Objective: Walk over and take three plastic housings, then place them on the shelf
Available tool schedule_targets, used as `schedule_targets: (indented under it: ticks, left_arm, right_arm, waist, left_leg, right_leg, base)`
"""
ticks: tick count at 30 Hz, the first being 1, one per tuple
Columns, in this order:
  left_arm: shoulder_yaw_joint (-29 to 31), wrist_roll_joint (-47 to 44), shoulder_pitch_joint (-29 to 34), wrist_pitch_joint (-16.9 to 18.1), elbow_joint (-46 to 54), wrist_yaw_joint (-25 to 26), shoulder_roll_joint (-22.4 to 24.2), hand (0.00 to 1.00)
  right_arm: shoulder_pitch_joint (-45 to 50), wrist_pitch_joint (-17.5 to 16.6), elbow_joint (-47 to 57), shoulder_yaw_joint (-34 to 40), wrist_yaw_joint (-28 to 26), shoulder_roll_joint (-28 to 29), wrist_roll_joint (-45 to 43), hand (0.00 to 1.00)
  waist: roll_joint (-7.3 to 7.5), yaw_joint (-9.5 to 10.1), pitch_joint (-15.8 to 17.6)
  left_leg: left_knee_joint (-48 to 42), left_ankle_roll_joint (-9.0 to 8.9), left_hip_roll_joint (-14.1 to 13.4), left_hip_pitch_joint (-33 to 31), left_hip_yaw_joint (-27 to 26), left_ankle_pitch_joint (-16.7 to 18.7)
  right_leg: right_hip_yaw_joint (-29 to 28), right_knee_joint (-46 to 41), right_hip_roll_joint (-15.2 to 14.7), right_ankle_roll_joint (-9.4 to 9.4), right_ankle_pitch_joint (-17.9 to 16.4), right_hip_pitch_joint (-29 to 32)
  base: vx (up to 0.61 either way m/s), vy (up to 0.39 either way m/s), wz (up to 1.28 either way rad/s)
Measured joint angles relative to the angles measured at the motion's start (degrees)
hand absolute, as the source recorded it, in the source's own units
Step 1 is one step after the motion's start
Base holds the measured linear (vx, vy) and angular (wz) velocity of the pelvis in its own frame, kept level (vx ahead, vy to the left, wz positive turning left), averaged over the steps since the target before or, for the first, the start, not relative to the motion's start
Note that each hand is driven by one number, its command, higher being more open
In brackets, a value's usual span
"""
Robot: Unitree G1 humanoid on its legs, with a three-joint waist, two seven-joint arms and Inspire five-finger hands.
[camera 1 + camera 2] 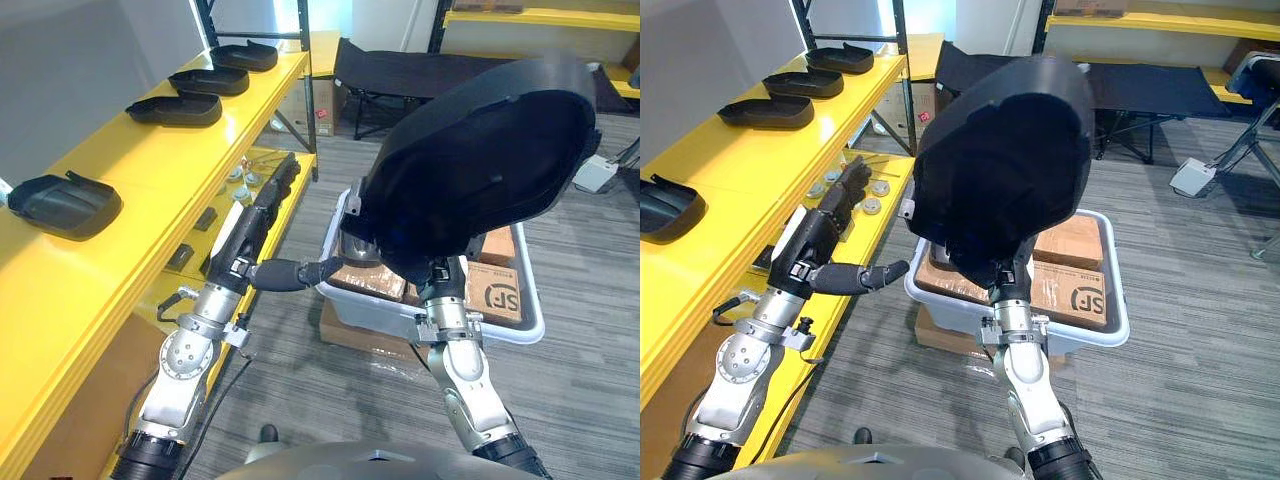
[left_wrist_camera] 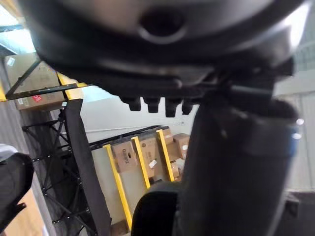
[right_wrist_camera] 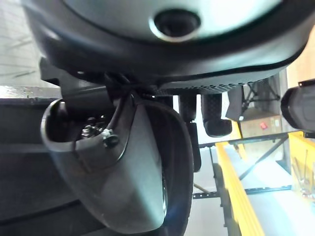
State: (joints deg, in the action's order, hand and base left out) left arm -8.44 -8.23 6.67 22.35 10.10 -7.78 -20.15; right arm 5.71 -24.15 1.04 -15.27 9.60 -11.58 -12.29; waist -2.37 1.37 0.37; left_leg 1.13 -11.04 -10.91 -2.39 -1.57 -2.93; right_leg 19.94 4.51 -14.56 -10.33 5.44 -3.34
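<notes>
My right hand [image 3: 142,172] holds a large black plastic housing [image 1: 480,160] raised high in front of me, above a white bin. The thumb and fingers are curled on its edge, and the housing hides most of that hand in the eye views. Beside the yellow shelf [image 1: 130,200] my left hand [image 1: 250,230] is held out open, fingers straight along the shelf's front and thumb pointing toward the housing, and it holds nothing. Several black housings lie in a row on the top shelf board, the nearest [image 1: 65,205] at the left and others [image 1: 175,108] further back.
The white bin [image 1: 530,325] holds cardboard boxes [image 1: 495,285] and stands on a cardboard box below the raised housing. Small parts [image 1: 872,195] lie on the lower shelf board. A black folding cot [image 1: 400,70] stands behind, with more yellow racks at the back.
</notes>
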Motion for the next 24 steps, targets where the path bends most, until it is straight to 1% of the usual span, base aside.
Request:
schedule_targets:
  ticks: [4, 6, 9, 16, 18, 20, 24]
  left_arm:
    - [-0.6, -0.9, 0.0, -0.3, -1.2, -1.0, 0.0, 1.00]
    - [-2.0, -5.5, 0.0, -0.3, -1.2, -2.4, 0.1, 1.00]
    - [-3.2, -9.5, -0.1, -0.3, -1.2, -3.5, 0.3, 1.00]
    - [-3.2, -15.5, -0.4, -0.3, -0.9, -5.5, 2.4, 1.00]
    - [-3.2, -17.7, -0.5, -0.3, -0.3, -6.7, 2.4, 1.00]
    - [-3.1, -20.7, -0.6, -0.3, 0.9, -8.2, 2.6, 1.00]
    - [-2.9, -21.5, -1.6, -0.3, 4.8, -10.3, 3.6, 1.00]
  right_arm:
    - [0.0, 0.0, 0.0, -0.4, -1.5, 0.1, -0.3, 0.00]
    - [0.0, 0.0, 0.0, -1.1, -2.4, 0.0, -1.7, 0.00]
    - [0.0, 0.1, 0.0, -1.2, -3.8, 0.3, -1.8, 0.00]
    - [0.0, 0.4, 0.0, -2.8, -5.7, 0.3, -1.7, 0.00]
    - [-0.1, 0.7, 0.0, -3.3, -6.0, 0.4, -1.7, 0.00]
    - [-0.1, 1.8, 0.0, -3.5, -6.5, 0.7, -1.6, 0.00]
    - [-0.1, 2.6, 0.0, -3.5, -6.6, 0.7, -1.6, 0.00]
  waist:
    - [0.01, -0.04, 0.0]
    - [0.01, -0.04, 0.0]
    - [0.03, -0.08, 0.0]
    - [0.05, -0.05, 0.0]
    - [0.10, -0.05, -0.1]
    - [0.20, -0.05, -0.1]
    - [0.54, 0.12, -0.4]
  left_leg:
    - [0.0, -0.01, 0.0, 0.0, -0.1, 0.0]
    - [0.0, -0.01, 0.0, 0.0, -0.2, 0.0]
    - [0.0, 0.00, 0.0, 0.0, -0.3, 0.0]
    - [0.0, 0.01, 0.0, 0.6, -0.4, 0.0]
    - [0.0, 0.01, 0.0, 0.6, -0.4, 0.0]
    - [0.0, 0.01, 0.0, 0.6, -0.4, 0.0]
    - [0.0, 0.01, 0.0, 0.6, -0.4, 0.0]
  right_leg:
    - [-0.2, 0.0, 0.0, 0.00, 0.0, 0.1]
    - [-0.2, 0.0, 0.0, -0.01, 0.0, 0.1]
    - [-0.2, 0.0, 0.0, -0.03, 0.0, 0.1]
    - [-0.4, 0.0, 0.0, -0.04, 0.0, -0.3]
    - [-0.4, 0.0, 0.0, -0.04, 0.0, -0.3]
    - [-0.4, 0.0, 0.0, -0.04, 0.0, -0.3]
    - [-0.4, 0.0, 0.0, -0.04, 0.0, -0.3]
  base:
    - [0.00, 0.000, 0.00]
    - [0.00, 0.000, 0.00]
    - [0.00, 0.000, 0.00]
    - [0.00, 0.000, 0.00]
    - [0.00, 0.000, 0.00]
    - [0.00, 0.000, 0.00]
    - [0.00, 0.000, 0.00]
